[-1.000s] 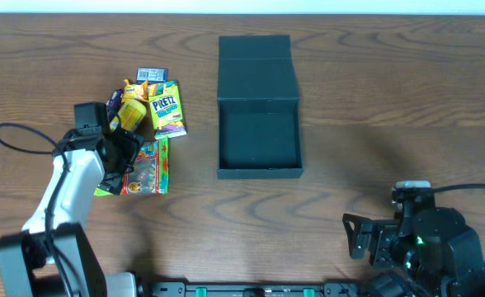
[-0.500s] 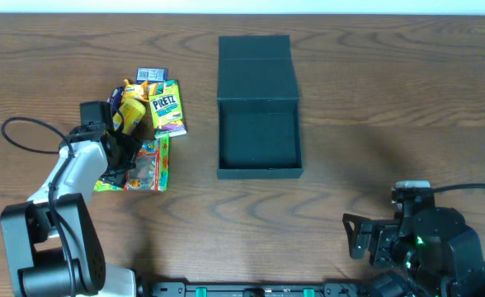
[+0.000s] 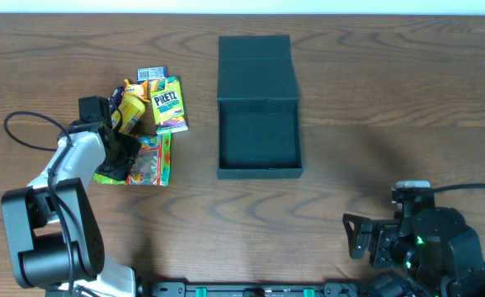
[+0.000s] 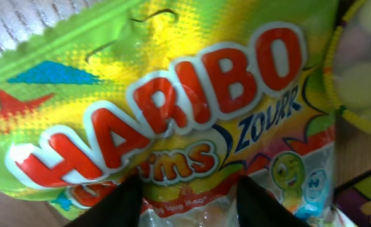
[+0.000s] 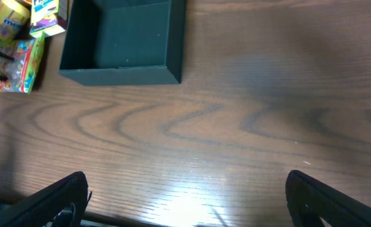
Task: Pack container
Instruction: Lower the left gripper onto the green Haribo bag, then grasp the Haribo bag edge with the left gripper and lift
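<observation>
Change, left arm: since 1.0 s ago, upper links further into overhead view at lower left; left pincer (image 4: 185,195) moved slightly toward far edge of bench (image 3: 374,99).
Change, Haribo bag (image 3: 150,161): nudged a little toward far edge since 1.0 s ago.
Change, Pretz pack (image 3: 167,103): shifted very slightly, tilt almost the same.
Change, box (image 3: 257,136): none, same spot and same pose.
Change, right arm: none.
Count, boxes: one.
Count, snacks: five told apart (Haribo bag, Pretz pack, yellow packet (image 3: 131,107), small orange packet, small blue-white packet (image 3: 152,74)); something dark beside yellow packet, too hidden to identify.
Count, arms: two.
Box position: centre of bench, well apart from both pincers, to the right of the snack pile; open, lid (image 3: 256,68) laid back flat on far side; interior bare.
Left pincer state: spread, directly over Haribo bag; fingers (image 4: 113,205) dark at bottom of wrist view, bag print filling the gap between them; contact with bag cannot be told.
Right pincer (image 5: 185,183) state: spread wide, nothing between the fingers, over bare bench at near right.
Snack pile: Pretz pack and yellow packet side by side, just beyond Haribo bag; small blue-white packet furthest back.
</observation>
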Robot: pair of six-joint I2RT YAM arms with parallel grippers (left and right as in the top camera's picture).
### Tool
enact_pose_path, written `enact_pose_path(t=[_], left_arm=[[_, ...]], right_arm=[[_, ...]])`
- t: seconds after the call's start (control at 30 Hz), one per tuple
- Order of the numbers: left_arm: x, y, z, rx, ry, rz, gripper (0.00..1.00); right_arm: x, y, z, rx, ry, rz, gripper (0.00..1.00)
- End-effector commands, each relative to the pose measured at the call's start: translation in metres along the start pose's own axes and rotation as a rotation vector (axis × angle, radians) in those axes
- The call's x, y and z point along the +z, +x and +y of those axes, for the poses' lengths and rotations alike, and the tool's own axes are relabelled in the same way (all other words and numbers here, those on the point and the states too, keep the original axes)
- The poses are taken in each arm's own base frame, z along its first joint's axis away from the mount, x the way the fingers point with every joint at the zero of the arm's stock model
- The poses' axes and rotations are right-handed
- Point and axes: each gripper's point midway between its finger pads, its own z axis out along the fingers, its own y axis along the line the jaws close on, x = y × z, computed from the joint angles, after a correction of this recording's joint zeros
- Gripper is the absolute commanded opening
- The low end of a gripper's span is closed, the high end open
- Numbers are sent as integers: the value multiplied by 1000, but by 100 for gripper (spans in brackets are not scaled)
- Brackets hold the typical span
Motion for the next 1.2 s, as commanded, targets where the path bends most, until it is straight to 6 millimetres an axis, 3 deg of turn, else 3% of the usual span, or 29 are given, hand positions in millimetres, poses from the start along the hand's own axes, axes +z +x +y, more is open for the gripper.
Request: enact_pose_path(t=[0.0, 0.13, 0.27, 0.53, 0.7, 0.97, 1.17], left_arm=[[37, 39, 33, -16, -108, 180, 40], [36, 43, 39, -13, -131, 195, 27], [35, 45, 43, -17, -151, 206, 6], [26, 55, 62, -7, -231, 245, 6], [2, 51, 62, 10, -216, 196, 6], [-63, 27, 31, 272, -6, -21, 6], [-98, 31, 10, 441, 118, -132, 6]], right_arm=[[-3, -2, 0, -7, 2, -11, 99], [-3, -2, 0, -7, 2, -11, 99], [-3, -2, 0, -7, 2, -11, 99], [-3, -2, 0, -7, 2, -11, 99], [-2, -2, 0, -7, 2, -11, 99], [-3, -2, 0, -7, 2, -11, 99], [-3, -2, 0, -7, 2, -11, 99]])
